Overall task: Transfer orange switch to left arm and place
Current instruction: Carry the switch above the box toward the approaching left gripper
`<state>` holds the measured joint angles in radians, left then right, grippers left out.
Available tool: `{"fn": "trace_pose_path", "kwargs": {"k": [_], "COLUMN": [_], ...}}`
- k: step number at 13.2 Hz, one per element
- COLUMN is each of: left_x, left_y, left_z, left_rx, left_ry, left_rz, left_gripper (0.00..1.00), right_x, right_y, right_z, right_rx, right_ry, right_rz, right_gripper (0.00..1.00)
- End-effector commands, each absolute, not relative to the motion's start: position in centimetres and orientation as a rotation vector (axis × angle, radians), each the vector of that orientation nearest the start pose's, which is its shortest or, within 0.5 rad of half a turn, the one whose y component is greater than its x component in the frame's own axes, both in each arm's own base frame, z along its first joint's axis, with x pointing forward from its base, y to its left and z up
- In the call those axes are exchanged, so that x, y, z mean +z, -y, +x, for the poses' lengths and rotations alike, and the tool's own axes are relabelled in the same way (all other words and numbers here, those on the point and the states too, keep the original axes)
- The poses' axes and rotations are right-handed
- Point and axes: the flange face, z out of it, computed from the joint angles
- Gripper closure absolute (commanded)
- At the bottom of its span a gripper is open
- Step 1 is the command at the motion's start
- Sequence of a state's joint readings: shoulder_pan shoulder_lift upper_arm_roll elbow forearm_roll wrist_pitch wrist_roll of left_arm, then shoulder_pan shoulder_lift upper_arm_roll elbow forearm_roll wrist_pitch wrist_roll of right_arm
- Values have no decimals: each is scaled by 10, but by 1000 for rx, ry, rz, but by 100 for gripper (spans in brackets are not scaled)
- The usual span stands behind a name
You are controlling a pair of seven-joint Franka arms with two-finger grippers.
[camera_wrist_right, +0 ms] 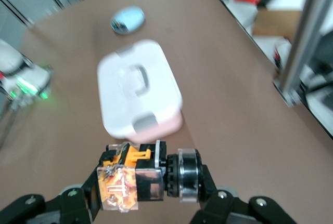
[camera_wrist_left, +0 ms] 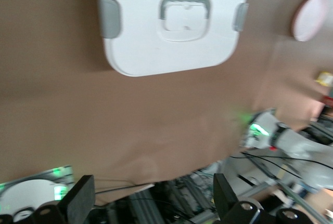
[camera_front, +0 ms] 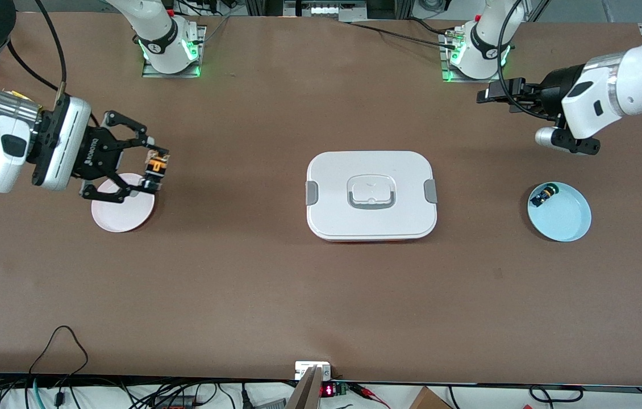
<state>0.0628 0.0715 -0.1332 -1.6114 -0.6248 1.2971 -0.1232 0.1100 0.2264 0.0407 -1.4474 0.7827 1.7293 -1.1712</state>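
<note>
My right gripper (camera_front: 156, 168) is shut on the orange switch (camera_front: 157, 166) and holds it in the air over the edge of the pink plate (camera_front: 122, 213). In the right wrist view the switch (camera_wrist_right: 148, 180) lies crosswise between the fingers, orange body at one end, black cap at the other. The white box (camera_front: 371, 195) sits at the table's middle; it also shows in the left wrist view (camera_wrist_left: 174, 18) and the right wrist view (camera_wrist_right: 138, 91). My left gripper (camera_front: 483, 95) is open and empty, up in the air near the left arm's base.
A light blue plate (camera_front: 562, 218) toward the left arm's end holds the other small switch (camera_front: 542, 196) with blue and green-yellow parts. The arm bases (camera_front: 170, 48) stand along the table's edge farthest from the front camera. Cables lie along the nearest edge.
</note>
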Motion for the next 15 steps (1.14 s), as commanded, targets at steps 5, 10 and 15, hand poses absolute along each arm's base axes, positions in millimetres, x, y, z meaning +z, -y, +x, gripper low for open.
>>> {"fn": "trace_pose_path", "kwargs": {"k": [5, 10, 15], "left_x": [577, 583, 575], "left_y": [207, 296, 348], "left_z": [552, 544, 537], "left_rx": [-491, -334, -242], "left_ry": [-11, -126, -416], "left_rz": [1962, 1846, 1620], "left_gripper": [0, 0, 0], "right_x": [583, 576, 550], "right_y": [-233, -281, -327], "right_z": [612, 608, 606], "right_rx": [-594, -706, -882], "right_ry": [1318, 1242, 1159], "right_rz": [-1643, -1471, -1326], "right_gripper": [99, 99, 99]}}
